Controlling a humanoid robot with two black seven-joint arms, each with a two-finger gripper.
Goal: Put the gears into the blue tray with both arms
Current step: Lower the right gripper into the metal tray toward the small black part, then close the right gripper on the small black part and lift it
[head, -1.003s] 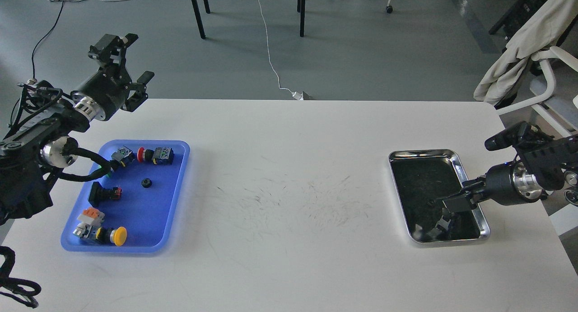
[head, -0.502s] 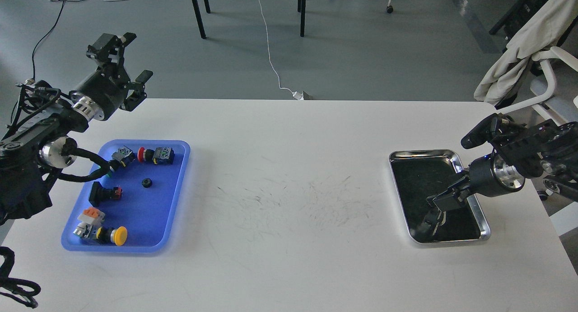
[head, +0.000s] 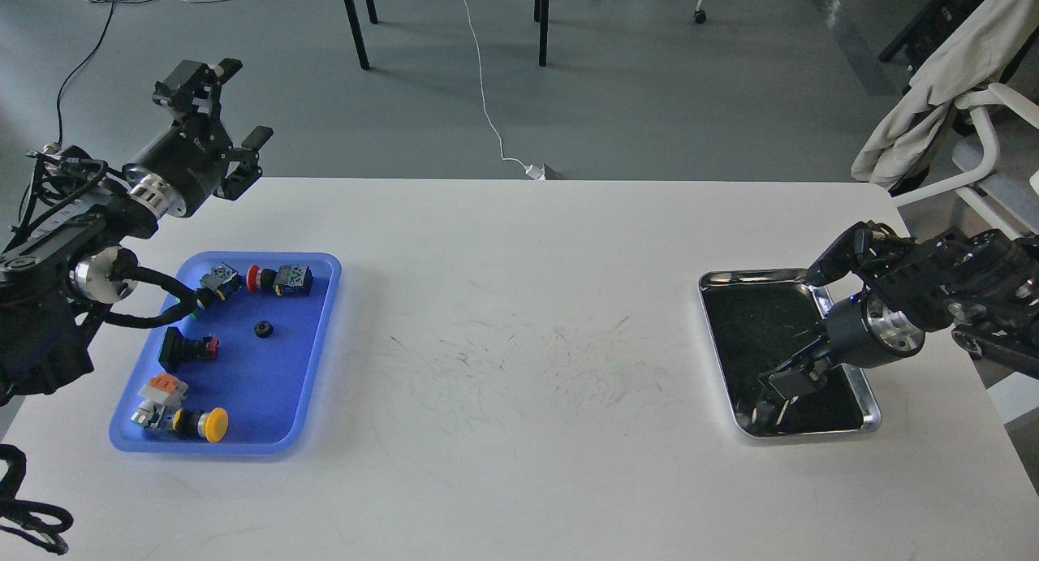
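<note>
The blue tray [head: 268, 382] lies at the table's left side. One small black gear [head: 261, 329] rests near its middle, among several coloured push-button switches. My left gripper [head: 234, 105] is open and empty, held high beyond the tray's far left corner. My right gripper [head: 771, 392] reaches down into the front part of the silver metal tray [head: 759, 275] at the right. Its dark fingers merge with the tray's dark inside, so I cannot tell their state. I cannot make out any gear in that tray.
A yellow-capped switch [head: 213, 425] and a red-capped switch [head: 255, 278] lie in the blue tray. A chair [head: 986, 106] draped with beige cloth stands past the table's far right corner. Table legs and cables are on the floor behind.
My right arm has swung left and forward, carrying its gripper towards the silver tray's front left corner. The left gripper has not moved, staying open.
</note>
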